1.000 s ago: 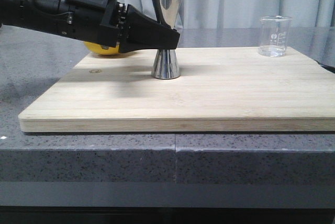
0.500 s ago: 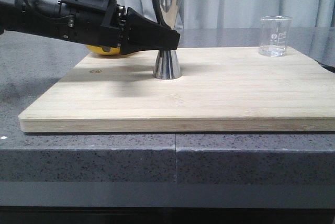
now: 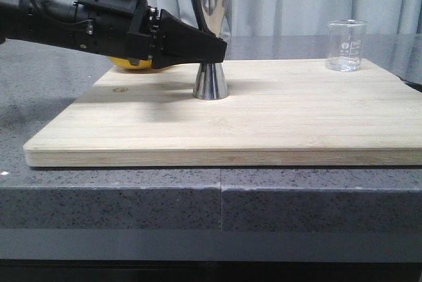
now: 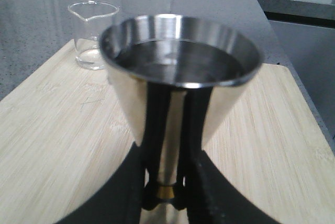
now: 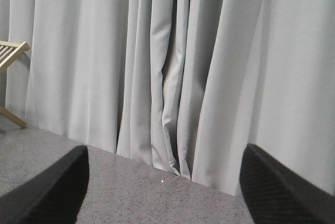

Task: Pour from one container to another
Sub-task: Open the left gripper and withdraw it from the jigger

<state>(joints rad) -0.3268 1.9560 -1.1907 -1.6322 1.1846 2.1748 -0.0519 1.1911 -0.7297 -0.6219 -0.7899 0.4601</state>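
Front view: left gripper fingers clamped on jigger waist, jigger upright on board; beaker well beyond fingertips. Right gripper fingers apart.

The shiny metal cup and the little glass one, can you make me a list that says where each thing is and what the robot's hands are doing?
metal cup: jigger, upright on the wooden board, liquid inside its top cone
glass cup: beaker, upright at the board's far right corner, apart from the jigger
left gripper: fingers closed around the jigger's narrow gold-banded waist
right gripper: open, holding nothing, facing the curtain
yellow thing: behind the left arm, mostly hidden
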